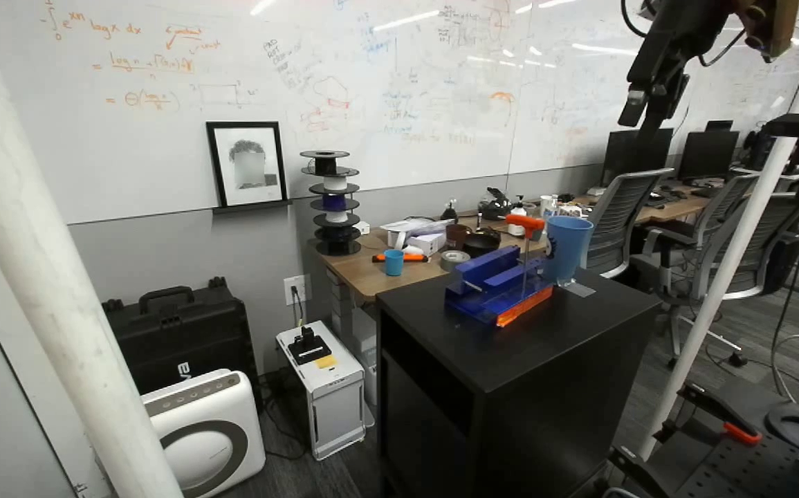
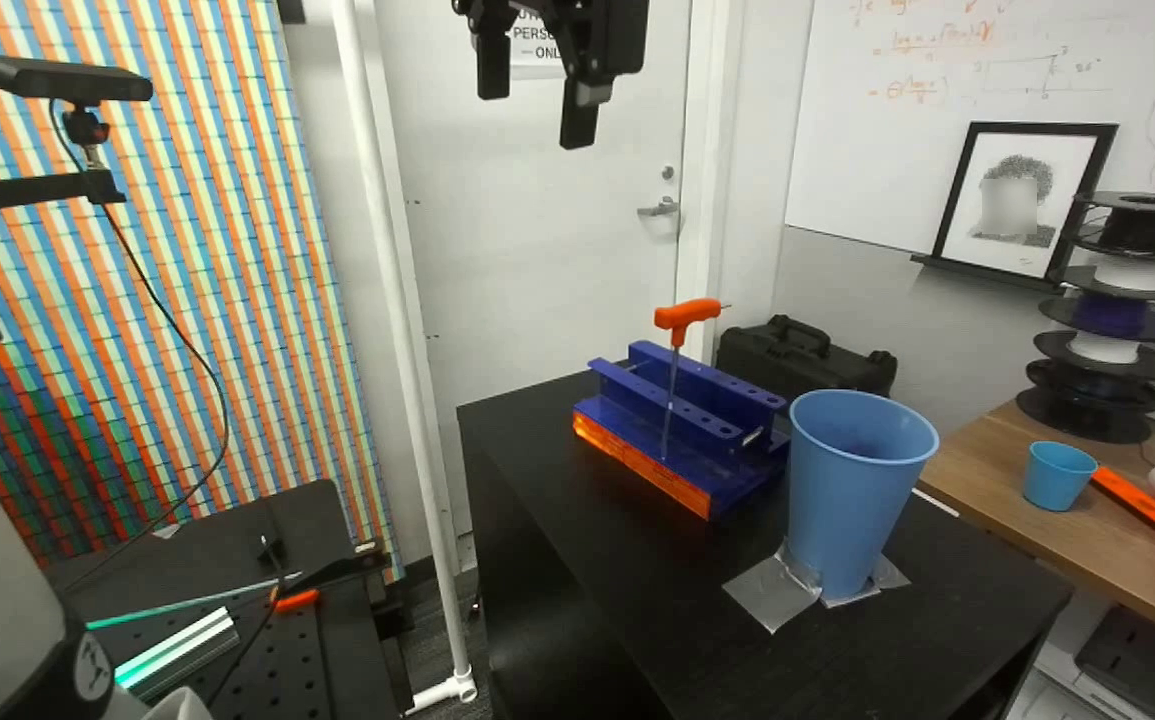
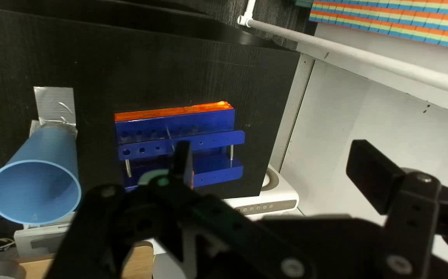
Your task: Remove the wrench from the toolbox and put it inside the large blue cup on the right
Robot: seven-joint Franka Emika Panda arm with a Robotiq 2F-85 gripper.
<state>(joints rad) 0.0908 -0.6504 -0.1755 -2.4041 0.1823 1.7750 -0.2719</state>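
Black cabinet top (image 2: 657, 580): orange-handled wrench (image 2: 678, 325) upright in dark blue toolbox (image 2: 692, 440), light-blue cup (image 2: 847, 500) just beside, stuck down with silver tape (image 2: 772, 597). Claw (image 2: 537, 105) hanging high, spread wide. Kinda messy behind: scribbled whiteboard (image 1: 385, 83), cluttered desk (image 1: 357, 261).

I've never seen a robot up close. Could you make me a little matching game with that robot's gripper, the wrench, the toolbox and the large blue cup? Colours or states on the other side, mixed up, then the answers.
Things:
1. the wrench
2. the toolbox
3. the large blue cup
4. the gripper

Colours and states:
A. silver tape at its base
B. open, up in the air, holding nothing
C. standing on end, orange at the top
D. dark blue, with orange along one side

Right pairs: 1-C, 2-D, 3-A, 4-B
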